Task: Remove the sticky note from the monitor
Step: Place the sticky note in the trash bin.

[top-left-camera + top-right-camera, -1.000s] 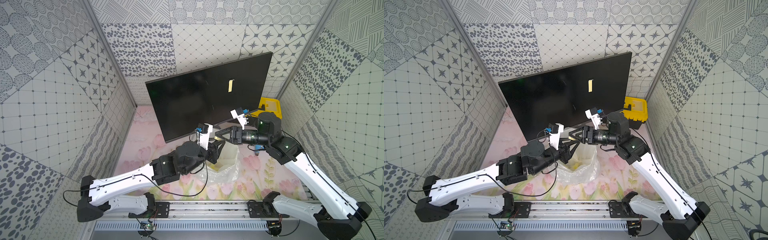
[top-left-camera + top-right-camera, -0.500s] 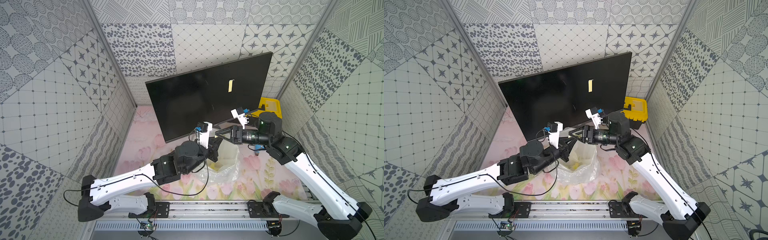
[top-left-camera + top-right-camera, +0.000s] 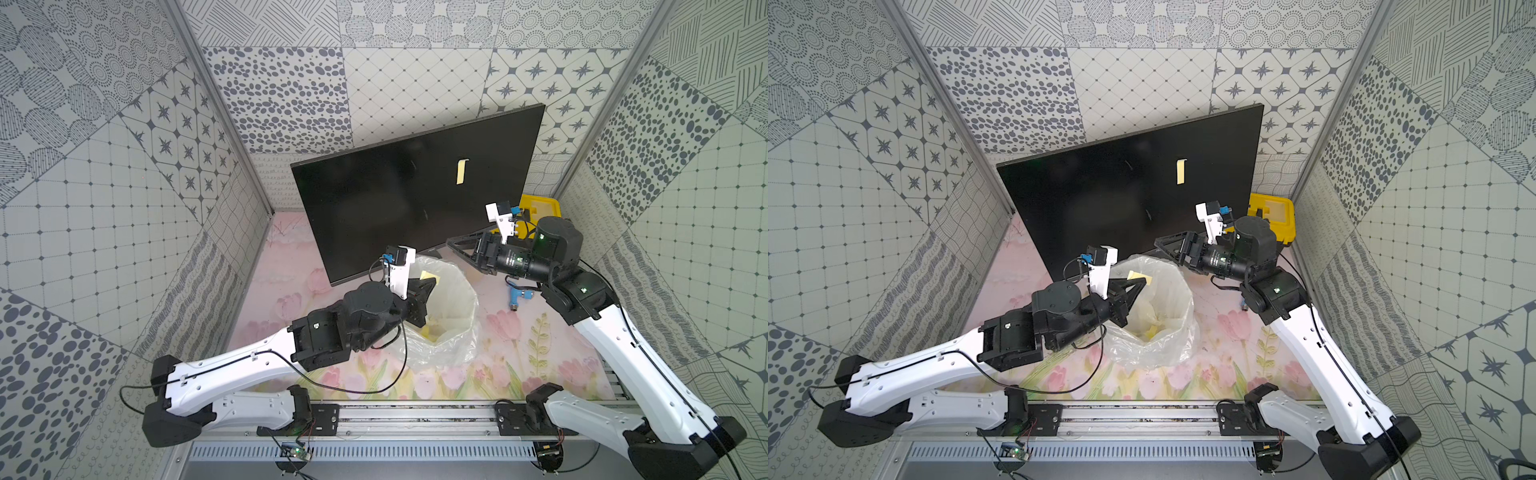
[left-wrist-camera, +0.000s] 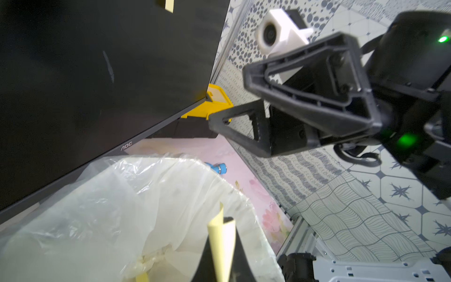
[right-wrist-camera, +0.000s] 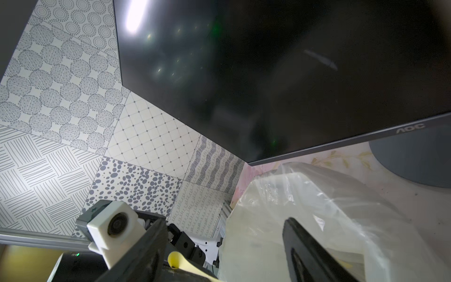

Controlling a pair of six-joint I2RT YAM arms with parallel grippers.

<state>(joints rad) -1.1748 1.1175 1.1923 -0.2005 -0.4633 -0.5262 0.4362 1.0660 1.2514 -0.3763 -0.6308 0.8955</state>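
Observation:
The black monitor [image 3: 399, 208] [image 3: 1113, 208] stands at the back. A yellow sticky note [image 3: 461, 171] [image 3: 1180, 171] [image 4: 169, 5] is stuck high on the right of its screen. My left gripper [image 3: 432, 283] [image 3: 1143, 281] [image 4: 225, 221] is shut on a second, curled yellow sticky note [image 3: 426, 275] [image 4: 222, 241] [image 5: 180, 262], held over the bin's rim. My right gripper [image 3: 459, 251] [image 3: 1167, 251] [image 5: 224, 227] is open and holds nothing. It hangs just past the bin, below the monitor's lower edge and facing the left gripper.
A bin lined with a clear plastic bag [image 3: 457, 316] [image 3: 1167, 316] stands in front of the monitor, with yellow paper scraps [image 4: 142, 277] inside. A yellow-and-black toolbox [image 3: 540, 205] sits behind the right arm. A small blue part [image 3: 517, 297] lies on the floral mat. Patterned walls close in on three sides.
My left gripper's jaws have shut on the yellow note above the bin. The right gripper has opened, let go of the note and drawn back to the right.

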